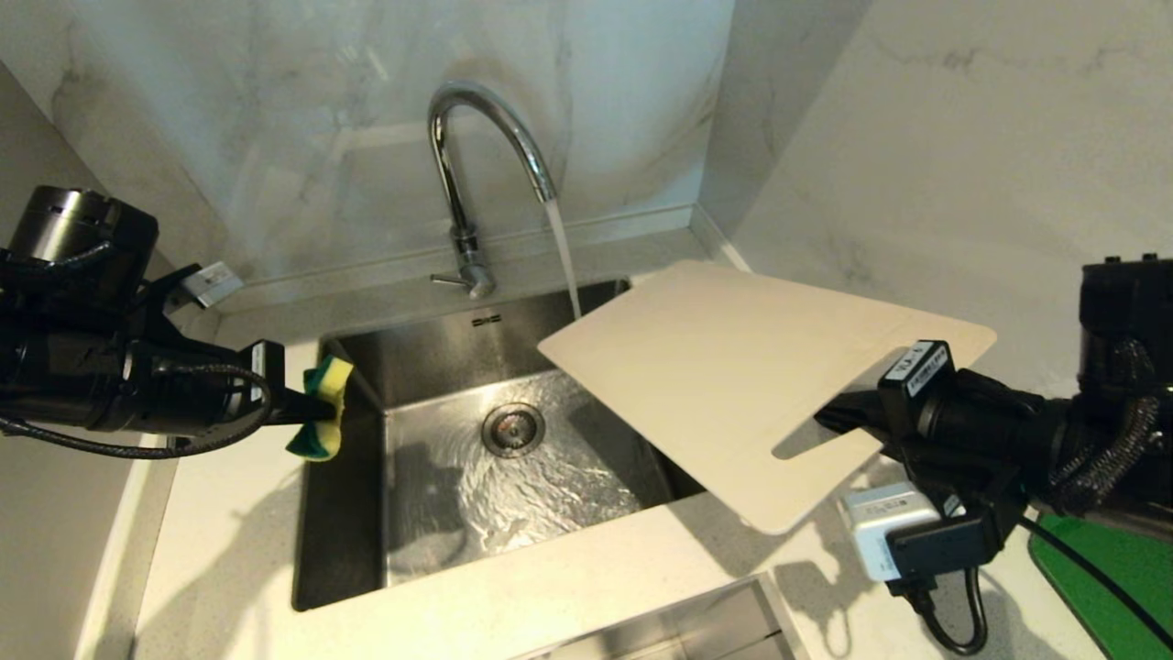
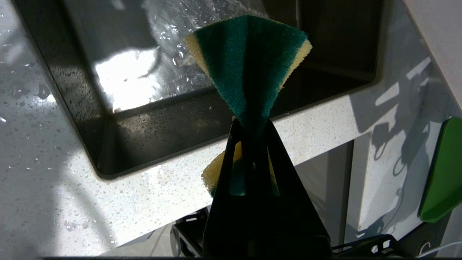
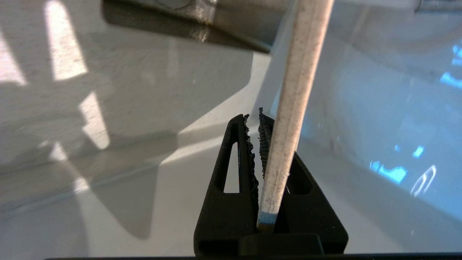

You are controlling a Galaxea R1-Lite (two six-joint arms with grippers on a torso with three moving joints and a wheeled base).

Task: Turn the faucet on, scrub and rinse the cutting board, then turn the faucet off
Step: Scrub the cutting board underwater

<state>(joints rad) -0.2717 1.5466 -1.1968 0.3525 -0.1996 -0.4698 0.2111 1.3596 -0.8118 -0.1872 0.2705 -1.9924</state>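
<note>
Nearest to me on the right, a green mat lies on the pale counter, and a small white box with a black cable hangs under my right arm. Just above it my right gripper is clamped on the cutting board at the short end with the handle slot; in the right wrist view I see the board's thin edge pinched between the jaws. I am holding the board in the air, tilted, above the right side of the sink and the counter beside it, its far corner close to the falling water.

On the left, my left gripper is squeezed tight on a yellow and green sponge, which folds around the fingers and fans out past them in the left wrist view. It sits over the left rim of the sink, well apart from the board.

In the basin, rippling water covers the floor around the drain.

Farthest back, the faucet stands behind the sink against the marble wall, and a stream of water runs from its spout, passing just beside the board's far corner.
</note>
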